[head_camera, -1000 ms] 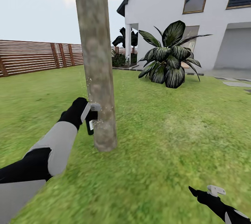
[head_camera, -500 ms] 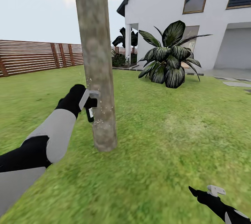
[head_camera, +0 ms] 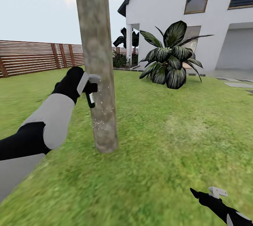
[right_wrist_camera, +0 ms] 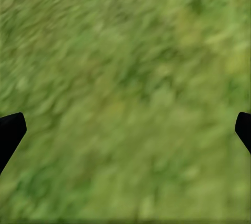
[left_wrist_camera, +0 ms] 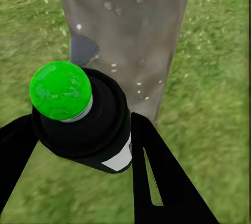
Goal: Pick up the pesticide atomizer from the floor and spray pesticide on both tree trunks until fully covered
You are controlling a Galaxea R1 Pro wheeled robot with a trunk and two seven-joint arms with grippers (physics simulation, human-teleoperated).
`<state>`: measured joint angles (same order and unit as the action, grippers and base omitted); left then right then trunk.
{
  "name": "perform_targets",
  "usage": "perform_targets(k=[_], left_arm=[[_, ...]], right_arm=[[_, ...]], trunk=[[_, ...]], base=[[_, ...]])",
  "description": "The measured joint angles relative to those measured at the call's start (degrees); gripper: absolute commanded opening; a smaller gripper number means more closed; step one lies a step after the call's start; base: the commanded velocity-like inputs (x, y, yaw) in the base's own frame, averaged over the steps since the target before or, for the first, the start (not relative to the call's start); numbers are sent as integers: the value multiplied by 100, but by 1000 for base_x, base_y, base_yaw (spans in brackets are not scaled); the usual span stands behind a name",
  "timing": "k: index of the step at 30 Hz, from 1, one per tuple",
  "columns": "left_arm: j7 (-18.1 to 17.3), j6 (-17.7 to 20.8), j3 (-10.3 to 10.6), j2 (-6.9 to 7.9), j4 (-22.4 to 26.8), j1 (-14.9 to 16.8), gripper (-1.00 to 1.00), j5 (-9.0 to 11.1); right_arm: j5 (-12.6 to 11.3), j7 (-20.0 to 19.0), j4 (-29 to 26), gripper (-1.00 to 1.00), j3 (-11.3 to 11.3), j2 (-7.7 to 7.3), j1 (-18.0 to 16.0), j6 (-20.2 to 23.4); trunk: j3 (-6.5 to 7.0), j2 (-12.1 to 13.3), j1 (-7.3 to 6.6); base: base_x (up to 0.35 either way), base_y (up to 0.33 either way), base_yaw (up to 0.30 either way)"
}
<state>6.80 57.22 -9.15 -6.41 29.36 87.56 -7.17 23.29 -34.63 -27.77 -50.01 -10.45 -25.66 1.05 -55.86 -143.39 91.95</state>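
A thick grey-brown mottled tree trunk [head_camera: 99, 78] rises from the grass lawn [head_camera: 168, 138] left of centre, with pale spray specks on its lower part. My left gripper [head_camera: 92, 90] is shut on the dark pesticide atomizer [head_camera: 90, 100] and holds it right against the trunk's left side at mid height. In the left wrist view the atomizer [left_wrist_camera: 99, 130] sits between my black fingers [left_wrist_camera: 157, 177], with a white label and a green knob, facing the trunk [left_wrist_camera: 125, 25]. My right gripper [head_camera: 205, 194] hangs low at the lower right, open over grass [right_wrist_camera: 125, 130].
A white house [head_camera: 196, 15] stands behind on the right, with a broad-leaved dark plant [head_camera: 170, 57] in front of it. A brown slat fence [head_camera: 35, 57] runs along the left back. Grey paving [head_camera: 239, 84] lies at the far right.
My left arm has risen along the trunk, carrying the atomizer from near the base to mid height. The right arm and the view have not moved.
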Motion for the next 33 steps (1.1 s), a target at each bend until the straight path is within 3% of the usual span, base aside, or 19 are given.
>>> perform_targets(k=[7,10,16,22,28,30,33], left_arm=[[-1,7,-9,0,-100,158,-100,7],[-4,-3,-12,0,-719,155,-100,16],[-11,-55,-22,6,-1299,87,-100,-2],[-21,-256,-26,9,-1651,-464,-100,-20],[-14,-835,-30,17,-1659,-1088,-100,-30],[-7,-1196,-31,17,-1662,-1311,-100,-28],[-4,-1360,-28,21,-1656,-1497,-100,-31]], right_arm=[[0,0,0,100,0,-1,0,0],[1,0,0,100,0,-1,0,0],[0,0,0,100,0,-1,0,0],[1,0,0,100,0,-1,0,0],[1,0,0,100,0,-1,0,0],[1,0,0,100,0,-1,0,0],[1,0,0,100,0,-1,0,0]], trunk=[[-1,1,1],[-1,1,1],[-1,1,1],[-1,1,1],[-1,1,1],[-1,1,1],[-1,1,1]], base=[[0,0,0],[0,0,0],[0,0,0],[0,0,0],[0,0,9],[0,0,163],[0,0,233]])
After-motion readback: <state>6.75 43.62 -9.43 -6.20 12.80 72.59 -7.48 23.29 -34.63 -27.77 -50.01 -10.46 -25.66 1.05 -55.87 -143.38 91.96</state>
